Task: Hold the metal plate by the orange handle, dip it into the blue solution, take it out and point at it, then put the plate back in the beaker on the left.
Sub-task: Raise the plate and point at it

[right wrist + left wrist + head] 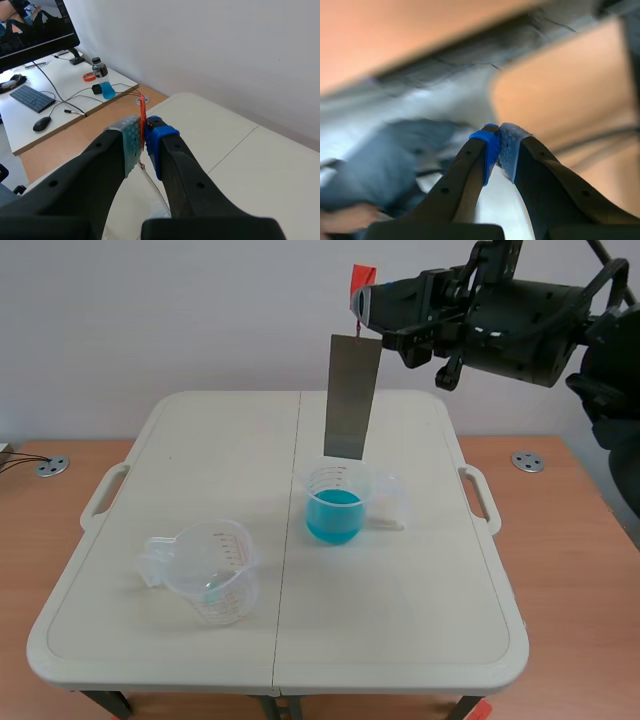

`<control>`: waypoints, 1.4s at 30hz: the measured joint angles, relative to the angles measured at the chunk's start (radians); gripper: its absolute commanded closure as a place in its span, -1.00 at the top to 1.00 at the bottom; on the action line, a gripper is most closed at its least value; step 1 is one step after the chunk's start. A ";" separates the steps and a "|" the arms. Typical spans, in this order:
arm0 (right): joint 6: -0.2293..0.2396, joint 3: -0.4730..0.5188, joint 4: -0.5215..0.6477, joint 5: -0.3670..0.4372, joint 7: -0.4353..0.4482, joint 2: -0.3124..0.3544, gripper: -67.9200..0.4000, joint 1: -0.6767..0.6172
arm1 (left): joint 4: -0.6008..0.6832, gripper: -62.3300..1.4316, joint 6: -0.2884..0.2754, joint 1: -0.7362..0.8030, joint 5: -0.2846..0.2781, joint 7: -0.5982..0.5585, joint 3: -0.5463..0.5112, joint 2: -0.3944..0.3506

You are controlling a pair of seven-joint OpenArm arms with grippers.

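**Plate hanging over the blue beaker**

Left claw (498, 147) pressed together on nothing, pads (509, 146) touching, surroundings too blurred to name. Not visible in the scene view.

On the left half of the white bench (200, 430), an empty clear beaker (212, 578), upright, grip toward the left. Just right of the bench's middle seam, well apart from the first, a second beaker (338, 502), upright, partly filled with blue liquid (332, 515), grip toward the right.

Directly over that second beaker, a metal plate (352, 398), hanging nearly upright, lower edge just above the rim and out of the liquid. At the plate's top, an orange handle (360, 280), pinched by the right claw (366, 302), held high on the arm coming in from the right. Same pinch in the right wrist view: orange handle squeezed between the grey pad and the blue pad.
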 measured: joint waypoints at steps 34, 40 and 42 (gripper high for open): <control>0.000 0.007 0.026 0.039 -0.003 0.000 -0.95 0.000 | 0.020 -0.90 -0.395 -0.913 -0.227 0.005 0.318 -0.218; 0.000 0.007 0.026 0.039 -0.003 0.000 -0.95 0.000 | 0.016 -0.90 -0.394 -1.098 -0.191 0.039 0.487 -0.134; 0.000 0.007 0.026 0.039 -0.003 0.000 -0.95 0.000 | 0.000 -0.90 -0.395 -1.154 -0.163 0.042 0.536 -0.093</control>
